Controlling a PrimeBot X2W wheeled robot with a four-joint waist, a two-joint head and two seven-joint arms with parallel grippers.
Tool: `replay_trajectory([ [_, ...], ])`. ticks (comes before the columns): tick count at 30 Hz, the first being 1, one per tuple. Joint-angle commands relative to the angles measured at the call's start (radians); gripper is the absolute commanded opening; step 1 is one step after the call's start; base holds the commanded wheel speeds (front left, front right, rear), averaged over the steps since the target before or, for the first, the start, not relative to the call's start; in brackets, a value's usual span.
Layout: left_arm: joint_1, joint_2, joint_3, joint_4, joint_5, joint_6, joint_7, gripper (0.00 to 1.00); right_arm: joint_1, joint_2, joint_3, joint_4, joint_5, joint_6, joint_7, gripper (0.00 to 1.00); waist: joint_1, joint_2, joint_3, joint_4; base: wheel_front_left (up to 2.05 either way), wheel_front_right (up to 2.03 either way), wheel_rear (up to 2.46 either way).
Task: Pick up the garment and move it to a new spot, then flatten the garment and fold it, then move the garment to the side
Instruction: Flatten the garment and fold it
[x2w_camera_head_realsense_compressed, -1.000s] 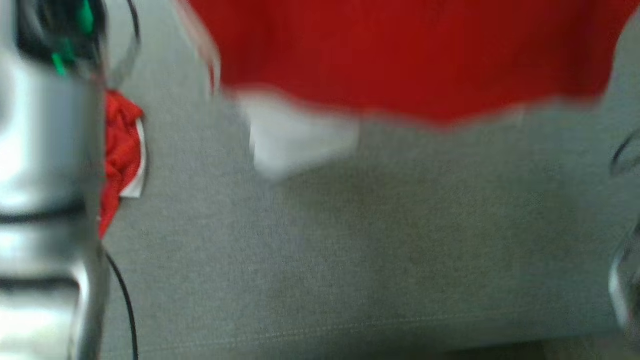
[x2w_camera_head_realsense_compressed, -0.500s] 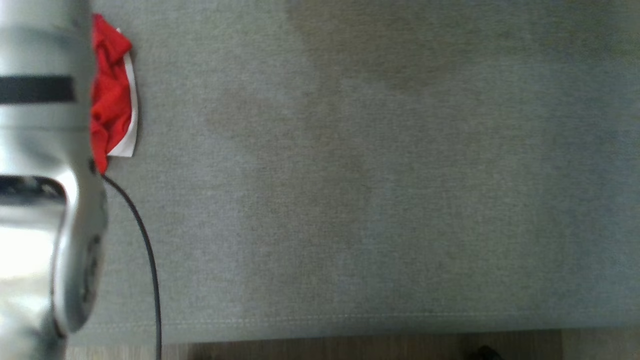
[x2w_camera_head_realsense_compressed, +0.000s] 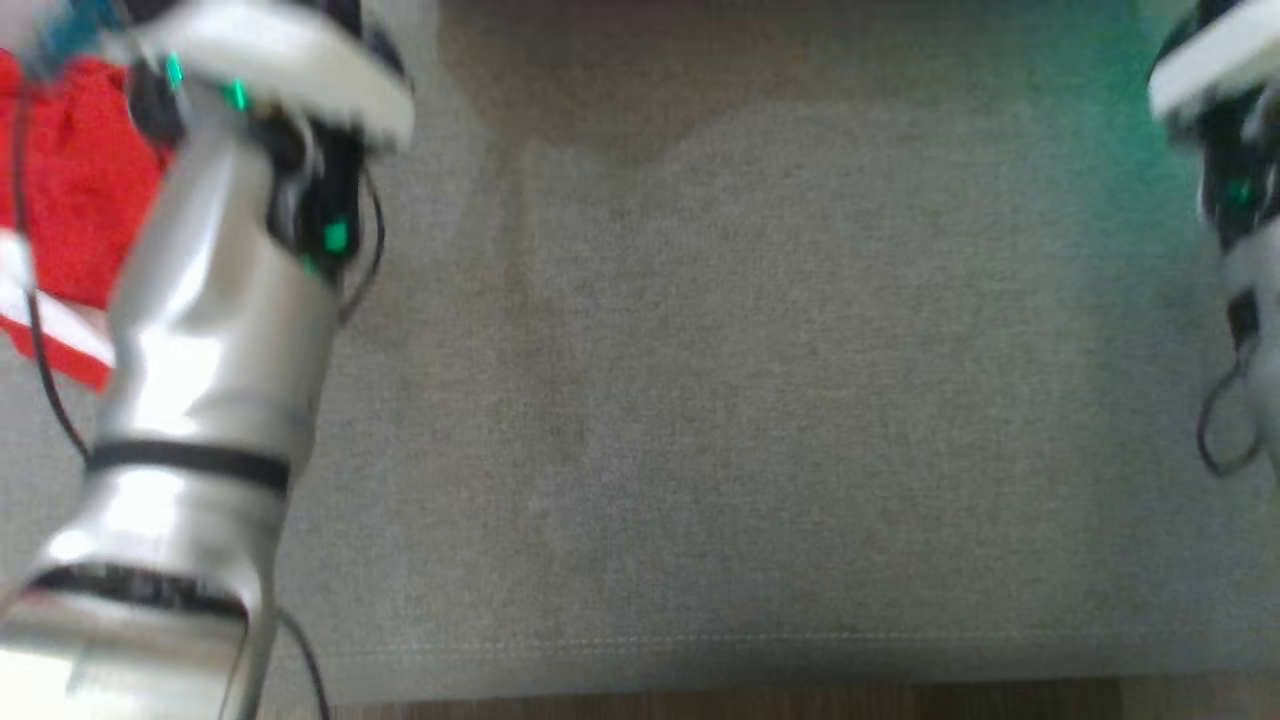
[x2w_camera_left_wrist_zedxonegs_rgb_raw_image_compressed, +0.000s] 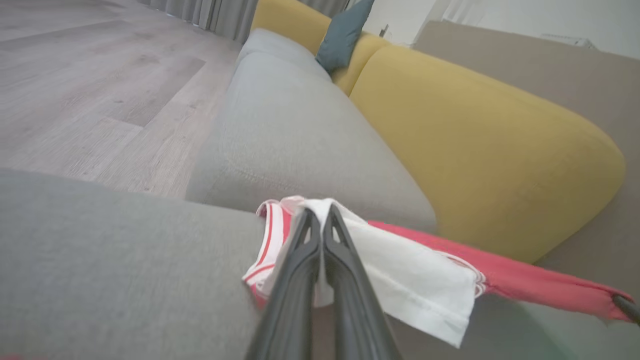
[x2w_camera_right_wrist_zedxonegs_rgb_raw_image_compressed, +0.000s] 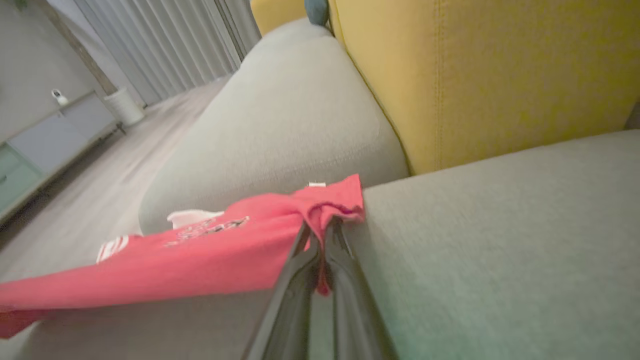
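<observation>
Both claws are pinched tight on the red-and-white shirt (x2w_camera_right_wrist_zedxonegs_rgb_raw_image_compressed: 200, 255): the left gripper (x2w_camera_left_wrist_zedxonegs_rgb_raw_image_compressed: 320, 212) on its white-trimmed edge, the right gripper (x2w_camera_right_wrist_zedxonegs_rgb_raw_image_compressed: 320, 225) on a bunched red corner. The shirt stretches between them over the grey seat cushion (x2w_camera_head_realsense_compressed: 700, 400). A yellow backrest (x2w_camera_left_wrist_zedxonegs_rgb_raw_image_compressed: 475, 150) rises on the far side, and a teal pillow (x2w_camera_left_wrist_zedxonegs_rgb_raw_image_compressed: 342, 35) leans farther along it.

The head view is blurred. At its upper left the left forearm (x2w_camera_head_realsense_compressed: 205, 340) hides part of the red garment (x2w_camera_head_realsense_compressed: 75, 190), also cropped by the left edge; the right edge crops the right arm (x2w_camera_head_realsense_compressed: 1235, 170).
</observation>
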Motion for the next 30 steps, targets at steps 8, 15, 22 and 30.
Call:
replay_trajectory([
  [8, 0.205, 0.118, -0.134, -0.108, -0.007, -0.007, 0.026, 0.00, 0.177, -0.106, 0.184, -0.059, 0.020, 0.007, 0.095, 0.00, 0.0001, 0.0000, -0.140, -0.005, 0.00, 0.00, 0.00],
  [15, 0.365, 0.219, -0.265, -0.254, -0.037, -0.007, 0.090, 0.00, 0.290, -0.191, 0.321, -0.098, 0.023, 0.007, 0.136, 0.00, 0.0001, 0.0000, -0.209, 0.003, 0.00, 0.00, 0.00],
  [22, 0.491, 0.294, -0.340, -0.402, -0.080, -0.007, 0.150, 0.00, 0.380, -0.251, 0.404, -0.122, 0.055, 0.007, 0.179, 0.00, 0.0001, 0.0000, -0.262, 0.007, 0.00, 0.00, 0.00],
  [30, 0.630, 0.376, -0.392, -0.550, -0.135, -0.007, 0.240, 0.00, 0.458, -0.311, 0.479, -0.180, 0.114, 0.007, 0.276, 0.00, 0.0001, 0.0000, -0.325, -0.005, 0.00, 0.00, 0.00],
])
